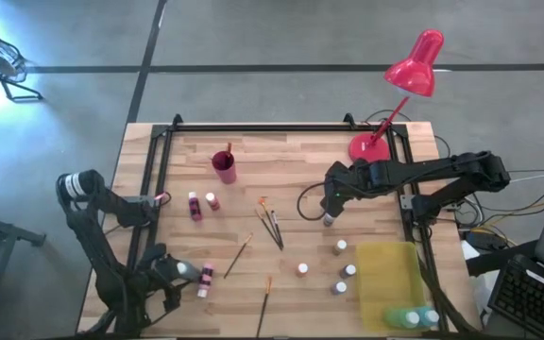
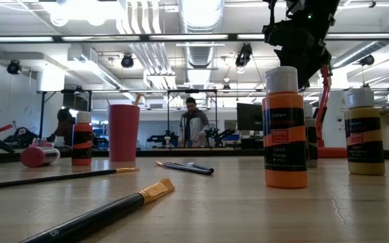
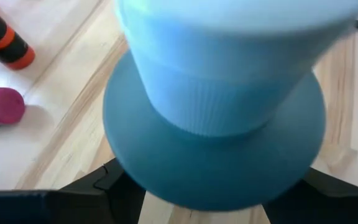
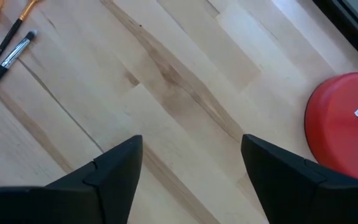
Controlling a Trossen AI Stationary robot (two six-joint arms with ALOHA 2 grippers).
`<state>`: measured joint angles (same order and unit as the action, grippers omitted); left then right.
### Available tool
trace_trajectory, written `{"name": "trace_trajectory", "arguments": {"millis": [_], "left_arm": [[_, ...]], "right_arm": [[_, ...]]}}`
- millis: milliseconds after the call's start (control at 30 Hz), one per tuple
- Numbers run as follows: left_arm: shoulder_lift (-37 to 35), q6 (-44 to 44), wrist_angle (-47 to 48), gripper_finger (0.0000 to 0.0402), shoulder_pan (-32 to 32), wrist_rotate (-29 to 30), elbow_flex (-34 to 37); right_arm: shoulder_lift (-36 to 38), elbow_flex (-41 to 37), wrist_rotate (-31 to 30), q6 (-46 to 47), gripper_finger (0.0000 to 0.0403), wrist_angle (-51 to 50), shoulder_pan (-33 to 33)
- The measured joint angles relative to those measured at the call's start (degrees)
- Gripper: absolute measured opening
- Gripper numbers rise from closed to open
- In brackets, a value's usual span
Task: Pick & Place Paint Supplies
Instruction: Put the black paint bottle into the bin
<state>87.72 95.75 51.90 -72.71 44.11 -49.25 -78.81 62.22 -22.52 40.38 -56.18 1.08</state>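
wood table [image 1: 291,179] carries scattered bottles [image 1: 340,247] and brushes [image 1: 270,225]; a person [image 2: 194,127] stands behind. right gripper [image 4: 191,165] hangs open over bare wood. left gripper [image 1: 189,273] is open around a bottle [image 3: 229,93] near the front-left edge.

Bright ceiling lights [image 2: 201,13] glaring overhead, even daylight on the table [image 1: 291,179], close blue bottle [image 3: 229,93] blurred, soft shadows

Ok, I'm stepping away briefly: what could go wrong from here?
The right gripper is open over bare wood, no bottle between its fingers, so a close now may grab nothing. The red lamp base sits close by; a swing that way could bump it. The left gripper sits beside a lying pink bottle that could roll.
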Motion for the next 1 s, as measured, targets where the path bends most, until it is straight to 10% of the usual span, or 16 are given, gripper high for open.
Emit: {"name": "trace_trajectory", "arguments": {"millis": [633,1000], "left_arm": [[-7.4,-5.0,13.4,0.0160,3.3,4.0,-4.5],[-21.2,-33.3,5.7,0.0158,24.6,7.2,-6.9]], "right_arm": [[0.0,0.0,7.0,-12.4,0.0219,20.9,0.2],[0.8,0.0,19.4,-25.9,0.0233,39.6,0.2]]}}
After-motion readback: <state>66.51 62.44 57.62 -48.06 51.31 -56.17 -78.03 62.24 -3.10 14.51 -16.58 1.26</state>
